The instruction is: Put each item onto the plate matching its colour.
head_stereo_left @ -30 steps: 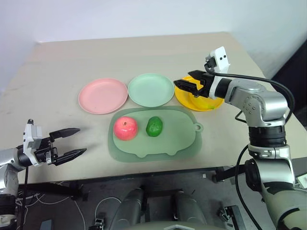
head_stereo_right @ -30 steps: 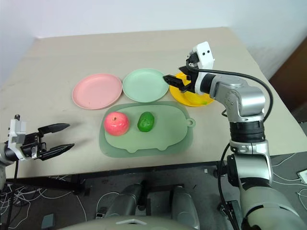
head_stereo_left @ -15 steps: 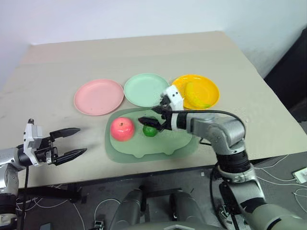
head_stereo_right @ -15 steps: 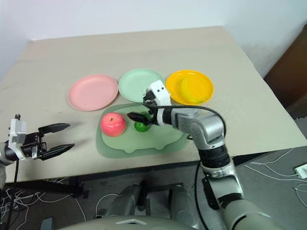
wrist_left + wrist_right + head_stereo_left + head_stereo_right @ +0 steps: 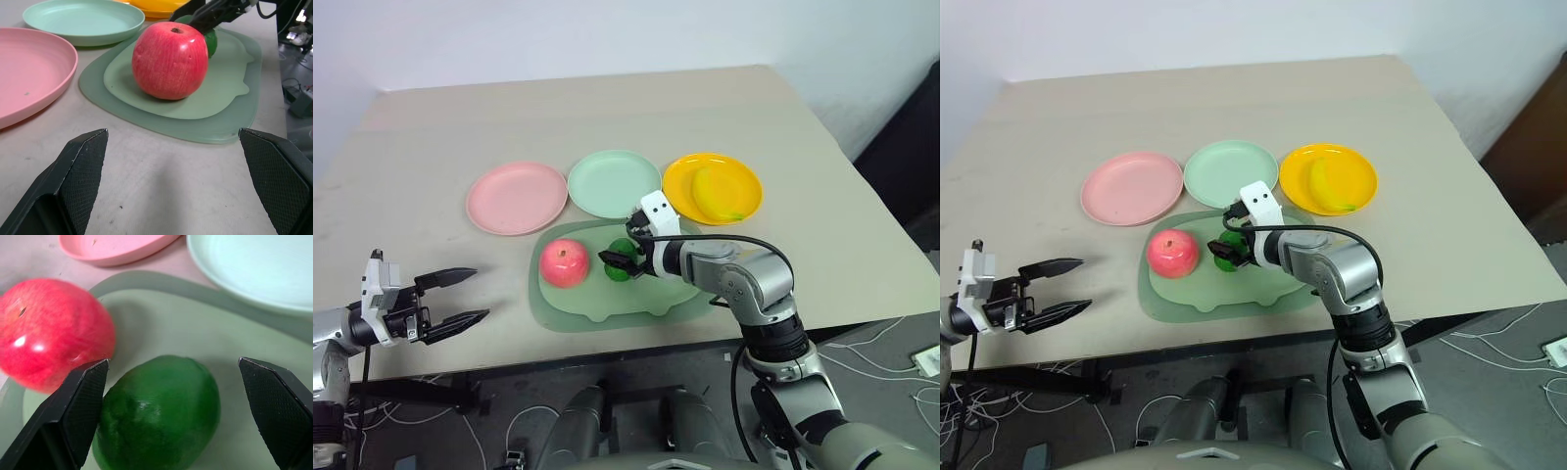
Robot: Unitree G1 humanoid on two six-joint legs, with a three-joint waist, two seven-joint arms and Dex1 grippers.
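The right gripper (image 5: pixel 619 260) is down on the sage-green mat (image 5: pixel 690 299) with its fingers spread wide either side of the dark green fruit (image 5: pixel 156 413), not closed on it; the pinkish-red apple (image 5: pixel 564 262) sits just beside that fruit on the same mat; the yellow banana (image 5: pixel 715 193) lies on the orange-yellow plate (image 5: pixel 677 184); the pink plate (image 5: pixel 516 197) and the pale mint plate (image 5: pixel 613 182) stand beside each other behind the mat; the left gripper (image 5: pixel 450 299) hovers by the table's (image 5: pixel 568 117) near edge, well apart from the fruit, fingers wide with nothing between them.
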